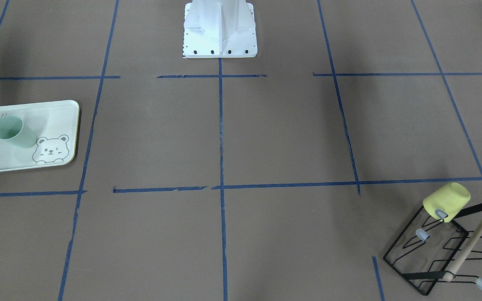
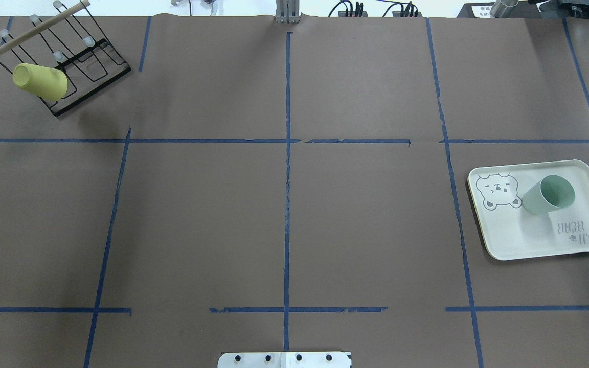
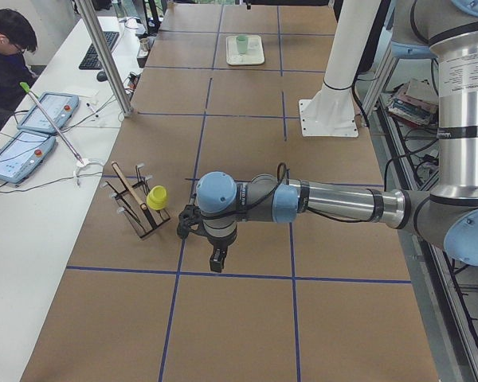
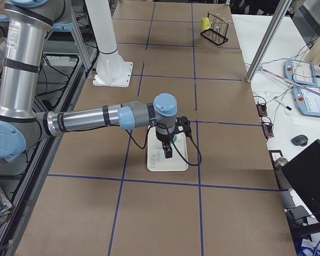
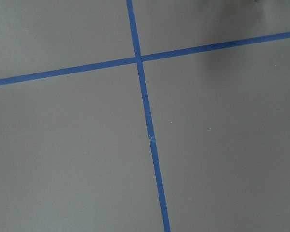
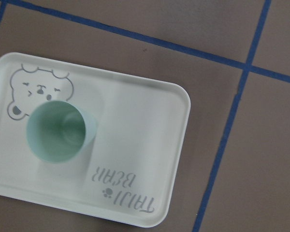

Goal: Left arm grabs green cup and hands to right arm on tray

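Note:
The green cup (image 2: 547, 195) stands upright on the tray (image 2: 519, 235) at the table's right end, beside the bear drawing. It also shows in the front view (image 1: 13, 131) and from above in the right wrist view (image 6: 58, 131), on the tray (image 6: 140, 145). My right gripper (image 4: 167, 152) hangs above the tray (image 4: 176, 162), clear of the cup; I cannot tell if it is open. My left gripper (image 3: 215, 259) hangs over bare table near the rack (image 3: 135, 211); I cannot tell if it is open. The left wrist view shows only taped table.
A yellow cup (image 2: 40, 81) hangs on a black wire rack (image 2: 95, 61) with a wooden bar at the far left corner. The robot's white base (image 1: 220, 33) stands at mid-table. An operator (image 3: 4, 56) sits at a side desk.

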You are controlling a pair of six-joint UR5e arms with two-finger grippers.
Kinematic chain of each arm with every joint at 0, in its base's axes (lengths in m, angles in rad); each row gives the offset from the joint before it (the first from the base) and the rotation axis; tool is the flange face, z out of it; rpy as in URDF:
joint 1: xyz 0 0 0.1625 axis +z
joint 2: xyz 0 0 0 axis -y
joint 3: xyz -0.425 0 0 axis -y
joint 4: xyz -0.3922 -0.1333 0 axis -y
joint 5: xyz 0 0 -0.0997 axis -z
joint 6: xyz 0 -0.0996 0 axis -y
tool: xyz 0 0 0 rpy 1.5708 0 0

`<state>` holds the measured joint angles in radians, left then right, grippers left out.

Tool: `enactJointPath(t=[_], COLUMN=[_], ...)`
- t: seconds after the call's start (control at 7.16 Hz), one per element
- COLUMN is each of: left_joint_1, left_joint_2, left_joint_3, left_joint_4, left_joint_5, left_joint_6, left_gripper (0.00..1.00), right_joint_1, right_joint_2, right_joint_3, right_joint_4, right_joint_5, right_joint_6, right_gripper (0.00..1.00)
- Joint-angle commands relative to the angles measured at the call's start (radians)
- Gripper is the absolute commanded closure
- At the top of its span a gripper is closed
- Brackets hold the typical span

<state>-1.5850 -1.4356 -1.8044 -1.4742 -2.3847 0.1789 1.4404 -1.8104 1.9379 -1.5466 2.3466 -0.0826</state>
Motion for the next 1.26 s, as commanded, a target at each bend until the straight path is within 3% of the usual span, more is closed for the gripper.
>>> enactJointPath(t=[0.0,1.12], left_joint_1=[0.0,-0.024], left_joint_2=[0.012,0.086], left_joint_3=[-0.003,-0.027], left_joint_4=[0.0,0.005], left_joint_5=[0.001,0.025], left_joint_6=[0.001,-0.004], left_gripper=[0.0,0.0], right_joint_1=[0.048,0.048], right_joint_2=[-0.02,-0.043], right_joint_3=[-0.054,-0.054], right_joint_4=[0.0,0.01], right_joint_5=[-0.004,0.002], right_joint_6=[-0.054,-0.043], right_gripper=[0.0,0.0])
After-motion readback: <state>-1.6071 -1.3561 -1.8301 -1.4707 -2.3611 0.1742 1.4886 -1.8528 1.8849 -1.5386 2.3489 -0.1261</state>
